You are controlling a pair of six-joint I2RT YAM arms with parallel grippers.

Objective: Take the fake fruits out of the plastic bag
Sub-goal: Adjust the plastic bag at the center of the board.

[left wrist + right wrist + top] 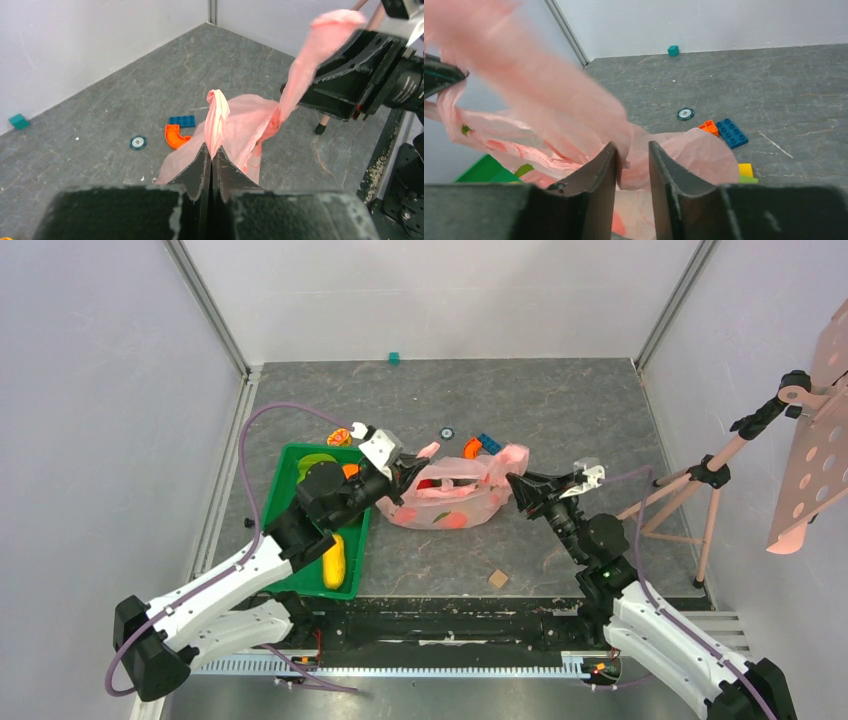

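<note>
The pink plastic bag lies mid-table, its mouth pulled open between my grippers. My left gripper is shut on the bag's left handle, which sticks up from the pressed fingertips. My right gripper is at the bag's right side. Its jaws stand apart, and the right handle hangs loosely in the gap. A red shape shows in the bag's mouth. More reddish patches show through the film; I cannot tell fruit from print.
A green tray at the left holds a yellow oblong fruit and a green avocado. Behind the bag lie a blue brick, an orange piece and a round token. A stand is at right.
</note>
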